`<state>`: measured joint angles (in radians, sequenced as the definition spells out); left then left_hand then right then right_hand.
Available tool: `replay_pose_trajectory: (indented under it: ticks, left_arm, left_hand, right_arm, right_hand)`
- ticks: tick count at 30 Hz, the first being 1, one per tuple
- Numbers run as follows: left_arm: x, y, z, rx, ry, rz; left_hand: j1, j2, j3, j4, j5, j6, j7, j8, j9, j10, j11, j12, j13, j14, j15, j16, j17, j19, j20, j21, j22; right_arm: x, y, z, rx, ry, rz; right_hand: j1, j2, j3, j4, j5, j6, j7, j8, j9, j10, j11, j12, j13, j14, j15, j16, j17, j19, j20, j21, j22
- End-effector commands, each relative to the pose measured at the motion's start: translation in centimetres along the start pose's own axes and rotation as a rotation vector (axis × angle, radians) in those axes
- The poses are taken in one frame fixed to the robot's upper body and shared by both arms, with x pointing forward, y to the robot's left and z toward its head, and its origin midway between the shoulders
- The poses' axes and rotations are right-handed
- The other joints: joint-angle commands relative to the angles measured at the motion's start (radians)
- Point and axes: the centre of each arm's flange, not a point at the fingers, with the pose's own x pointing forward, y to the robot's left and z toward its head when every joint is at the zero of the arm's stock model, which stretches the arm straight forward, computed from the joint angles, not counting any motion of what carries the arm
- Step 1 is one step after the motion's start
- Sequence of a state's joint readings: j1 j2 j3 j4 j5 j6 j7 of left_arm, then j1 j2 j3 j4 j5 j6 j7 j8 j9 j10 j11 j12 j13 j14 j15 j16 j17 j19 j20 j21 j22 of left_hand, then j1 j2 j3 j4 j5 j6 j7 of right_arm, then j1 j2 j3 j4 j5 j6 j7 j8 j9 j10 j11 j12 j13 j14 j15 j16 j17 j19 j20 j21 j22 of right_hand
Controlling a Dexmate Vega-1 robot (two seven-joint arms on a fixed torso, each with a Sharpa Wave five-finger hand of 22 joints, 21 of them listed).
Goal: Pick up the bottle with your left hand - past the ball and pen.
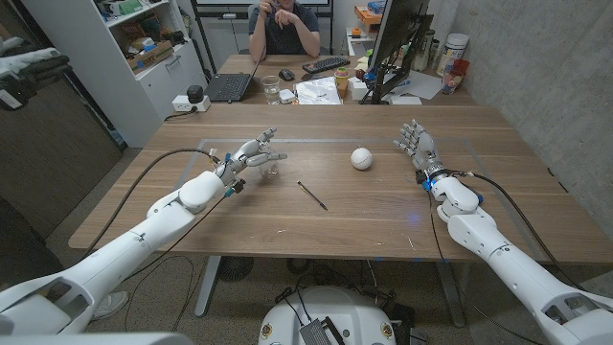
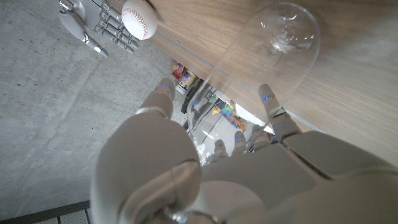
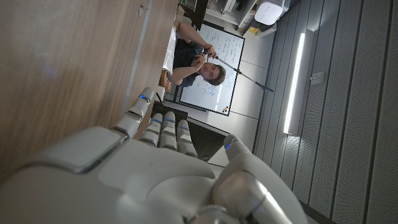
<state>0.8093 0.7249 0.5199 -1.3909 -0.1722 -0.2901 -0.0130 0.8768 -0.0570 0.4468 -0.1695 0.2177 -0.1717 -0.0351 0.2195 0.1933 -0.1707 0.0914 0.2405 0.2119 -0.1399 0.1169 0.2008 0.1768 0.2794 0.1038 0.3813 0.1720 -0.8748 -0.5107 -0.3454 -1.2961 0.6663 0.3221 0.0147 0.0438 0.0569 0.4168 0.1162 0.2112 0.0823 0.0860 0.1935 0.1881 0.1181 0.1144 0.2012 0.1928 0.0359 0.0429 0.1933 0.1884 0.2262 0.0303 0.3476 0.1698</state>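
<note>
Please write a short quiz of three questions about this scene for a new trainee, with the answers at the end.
1. True or false: the left hand has its fingers around the clear bottle.
2. Which thing lies nearer the left hand: (A) the pen or (B) the ball?
3. What does the right hand hold?

Key
1. True; the left wrist view shows fingers on both sides of the bottle.
2. A, the pen.
3. Nothing; its fingers are spread, away from the ball.

On the table [image 1: 383,216], the pen [image 1: 311,195] lies between bottle [image 1: 267,172] and ball [image 1: 360,158].
</note>
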Motion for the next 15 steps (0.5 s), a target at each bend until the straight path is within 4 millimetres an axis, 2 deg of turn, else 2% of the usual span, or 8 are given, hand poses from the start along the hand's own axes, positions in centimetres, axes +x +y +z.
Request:
replay_pose_trajectory:
  ticks: [1,3,6,9,12,13,15]
  left_arm:
    - [0.53,-0.88,-0.59,-0.079,-0.04,0.012]
    - [0.62,-0.93,-0.68,-0.087,-0.038,0.013]
    - [0.75,-0.95,-0.88,-0.108,-0.043,0.016]
    - [0.92,-0.97,-1.07,-0.13,-0.041,0.02]
    - [1.09,-0.9,-1.12,-0.137,-0.032,0.035]
    - [1.22,-0.91,-1.22,-0.162,-0.03,0.022]
    - [1.28,-0.89,-1.08,-0.13,-0.022,0.038]
  left_hand:
    - [0.073,0.028,0.011,-0.003,-0.012,-0.271,0.02,0.007,0.001,-0.128,0.015,0.009,0.004,0.057,-0.006,0.012,0.002,0.086,-0.043,0.012,0.0]
    - [0.113,0.041,0.016,-0.006,-0.018,-0.266,0.03,0.007,0.001,-0.123,0.023,0.009,0.004,0.09,-0.014,0.015,0.002,0.122,-0.065,0.015,0.0]
    - [0.184,0.062,0.024,-0.01,-0.025,-0.257,0.057,0.006,0.001,-0.109,0.035,0.012,0.004,0.154,-0.034,0.023,0.002,0.183,-0.085,0.023,0.001]
    - [0.271,0.073,0.021,-0.012,-0.032,-0.248,0.071,0.003,0.001,-0.081,0.028,0.019,0.003,0.242,-0.071,0.034,0.004,0.264,-0.121,0.04,0.004]
    - [0.343,0.084,0.001,-0.006,-0.036,-0.243,0.098,-0.001,0.001,-0.029,0.024,0.033,0.002,0.357,-0.132,0.054,0.01,0.357,-0.158,0.074,0.01]
    - [0.374,0.085,-0.019,-0.003,-0.038,-0.225,0.117,0.002,0.0,0.039,0.024,0.055,0.001,0.434,-0.18,0.072,0.014,0.416,-0.183,0.102,0.014]
    - [0.406,0.087,-0.045,0.0,-0.037,-0.174,0.163,0.014,-0.001,0.134,0.021,0.083,-0.002,0.537,-0.23,0.099,0.02,0.491,-0.2,0.145,0.019]
  right_arm:
    - [0.13,-0.12,0.03,-0.015,0.005,0.001]
    - [0.19,-0.14,0.04,-0.019,0.007,0.0]
    - [0.26,-0.19,0.02,-0.019,0.009,0.001]
    - [0.32,-0.3,0.05,-0.02,0.009,-0.001]
    - [0.41,-0.38,0.0,-0.014,0.009,-0.003]
    - [0.43,-0.41,-0.01,-0.017,0.009,-0.002]
    - [0.47,-0.43,-0.07,-0.016,0.01,-0.002]
  right_hand:
    - [-0.005,-0.001,-0.003,0.004,0.005,0.008,-0.001,0.006,0.004,0.007,-0.003,0.006,0.005,0.007,0.002,0.008,0.004,0.009,0.003,-0.004,0.003]
    - [-0.005,-0.001,-0.004,0.004,0.006,0.008,-0.001,0.006,0.004,0.008,-0.003,0.006,0.005,0.007,0.001,0.008,0.004,0.009,0.004,-0.005,0.003]
    - [-0.005,-0.001,-0.004,0.004,0.006,0.009,-0.001,0.006,0.004,0.008,-0.003,0.006,0.005,0.007,0.002,0.008,0.004,0.01,0.004,-0.005,0.003]
    - [-0.006,-0.001,-0.004,0.005,0.006,0.01,-0.001,0.007,0.004,0.008,-0.002,0.006,0.005,0.008,0.002,0.007,0.004,0.01,0.004,-0.006,0.003]
    - [-0.006,-0.001,-0.005,0.005,0.006,0.011,-0.001,0.007,0.004,0.008,-0.003,0.006,0.005,0.008,0.002,0.007,0.004,0.01,0.004,-0.007,0.003]
    - [-0.006,-0.001,-0.005,0.005,0.006,0.011,-0.001,0.007,0.004,0.008,-0.002,0.006,0.005,0.008,0.002,0.007,0.004,0.011,0.005,-0.007,0.003]
    - [-0.006,-0.001,-0.005,0.005,0.006,0.011,-0.002,0.007,0.004,0.008,-0.002,0.006,0.005,0.008,0.002,0.007,0.004,0.011,0.005,-0.008,0.003]
